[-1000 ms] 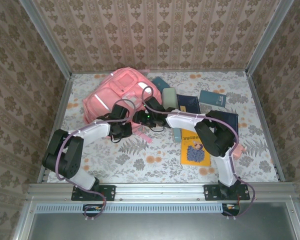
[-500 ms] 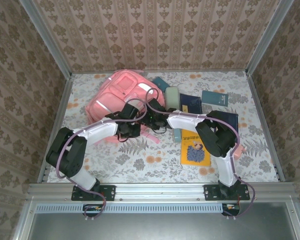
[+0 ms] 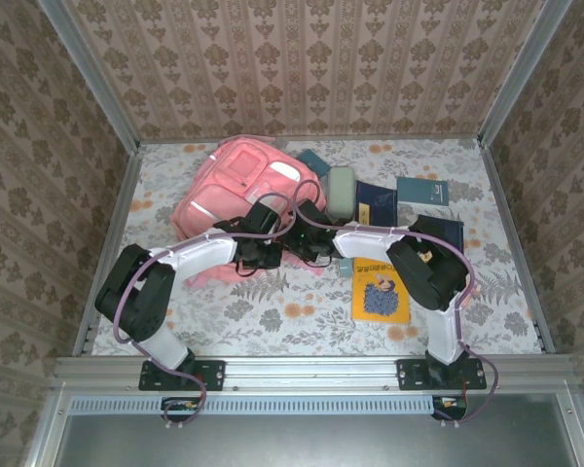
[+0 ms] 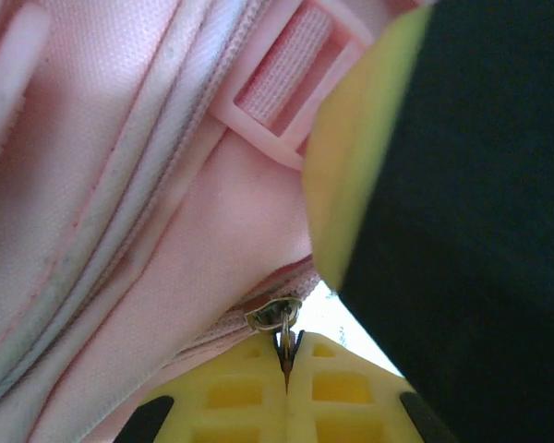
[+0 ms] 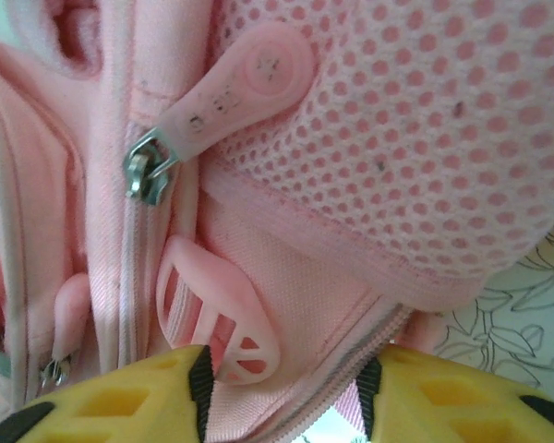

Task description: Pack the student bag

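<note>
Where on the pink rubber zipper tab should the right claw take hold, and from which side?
Probably at the rounded free end of the tab, away from the metal slider. It lies flat against the mesh of the student bag, so come along its length from that end, jaws closing across its flat faces.

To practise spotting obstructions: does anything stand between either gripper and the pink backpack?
Nothing visible. The left gripper is shut on a zipper pull of the student bag; the right gripper has its jaws apart around the bag's zipper seam.
</note>
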